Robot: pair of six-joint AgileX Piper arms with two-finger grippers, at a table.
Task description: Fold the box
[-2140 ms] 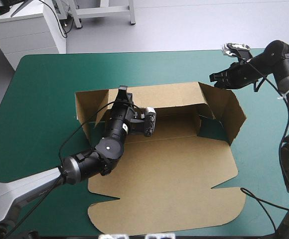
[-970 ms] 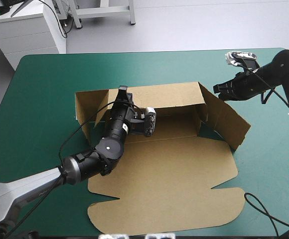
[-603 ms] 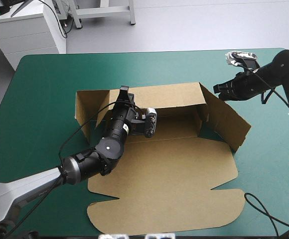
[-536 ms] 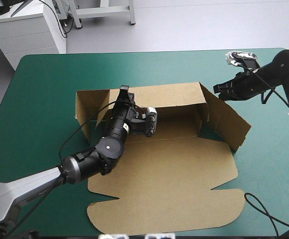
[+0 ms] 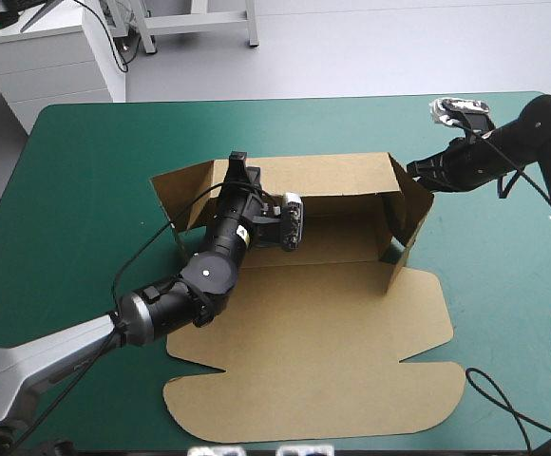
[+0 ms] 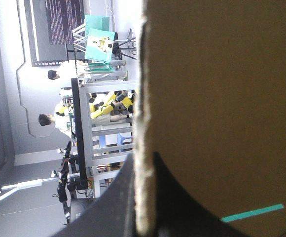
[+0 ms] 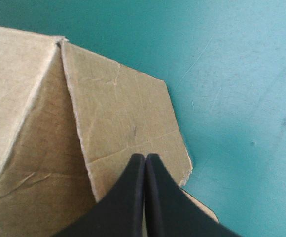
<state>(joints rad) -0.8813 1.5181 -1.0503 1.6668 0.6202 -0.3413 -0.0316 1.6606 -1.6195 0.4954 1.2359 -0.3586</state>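
The brown box lies mid-table, its lid panel flat toward the near edge and its back wall standing. My left gripper is shut on that wall's top edge near the left flap. In the left wrist view the board's edge runs up between the black fingers of the left gripper. My right gripper is shut, its tip against the outside of the raised right side wall. The right wrist view shows the right gripper as one pointed arch over that wall.
The teal-green cover shows on all sides of the box, widest at the far left and beyond the back wall. Beside the right gripper the cover is bare. The lid's notched front edge lies close to the table's near edge.
The right side wall has swung up and inward from its splayed position. The back wall and left flap have shifted slightly away and to the right with the left gripper. The right gripper moved a short way across and slightly up.
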